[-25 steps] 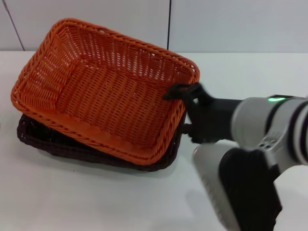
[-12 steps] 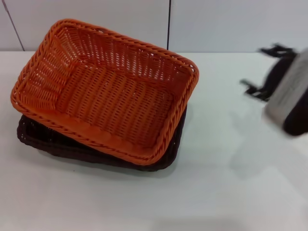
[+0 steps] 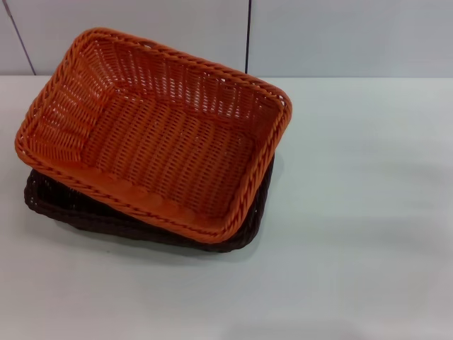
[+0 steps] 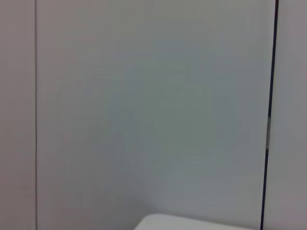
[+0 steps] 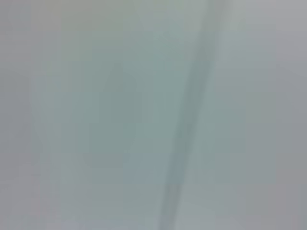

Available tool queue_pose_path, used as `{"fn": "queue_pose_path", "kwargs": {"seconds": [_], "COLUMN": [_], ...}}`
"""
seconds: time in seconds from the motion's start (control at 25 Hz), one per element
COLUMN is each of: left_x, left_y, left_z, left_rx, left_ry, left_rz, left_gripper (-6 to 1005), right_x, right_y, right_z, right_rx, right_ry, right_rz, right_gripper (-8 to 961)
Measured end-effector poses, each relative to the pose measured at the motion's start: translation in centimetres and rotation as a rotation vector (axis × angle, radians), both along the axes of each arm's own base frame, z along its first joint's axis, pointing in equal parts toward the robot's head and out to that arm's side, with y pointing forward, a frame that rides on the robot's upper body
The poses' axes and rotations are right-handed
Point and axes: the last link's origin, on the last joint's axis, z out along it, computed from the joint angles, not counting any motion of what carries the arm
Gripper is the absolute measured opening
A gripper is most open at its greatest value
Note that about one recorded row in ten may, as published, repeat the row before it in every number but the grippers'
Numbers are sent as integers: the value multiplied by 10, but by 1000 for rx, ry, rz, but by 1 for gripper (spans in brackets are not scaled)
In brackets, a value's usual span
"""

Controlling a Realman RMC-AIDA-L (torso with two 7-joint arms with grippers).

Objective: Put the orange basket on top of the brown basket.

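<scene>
The orange basket (image 3: pixel 152 134) rests on top of the brown basket (image 3: pixel 78 209) on the white table, left of centre in the head view. It sits a little askew, so the brown basket's near rim and right corner show beneath it. Neither gripper shows in any view. The left wrist view and the right wrist view show pale wall panels, the left one also a white rounded edge at the bottom.
The white table (image 3: pixel 354 212) stretches to the right and front of the stacked baskets. A grey panelled wall (image 3: pixel 340 35) with a dark seam stands behind the table.
My right gripper let go of the orange basket's right rim, pulled away to the right and left the head view. The orange basket stays on the brown one.
</scene>
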Motion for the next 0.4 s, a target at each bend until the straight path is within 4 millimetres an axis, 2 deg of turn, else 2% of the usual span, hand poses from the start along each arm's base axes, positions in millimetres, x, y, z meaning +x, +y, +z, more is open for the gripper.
{"fn": "queue_pose_path", "kwargs": {"seconds": [0.2, 0.4], "left_x": [3, 3], "left_y": [0, 0], "left_z": [3, 3], "left_rx": [20, 23], "left_ry": [8, 11], "left_rz": [-18, -20], "left_gripper": [840, 840], "right_x": [34, 44], "right_y": [-26, -42], "right_z": [-6, -17], "right_rx": [213, 264], "right_ry": [200, 182], "right_rz": [-16, -3], "right_gripper": [724, 724]}}
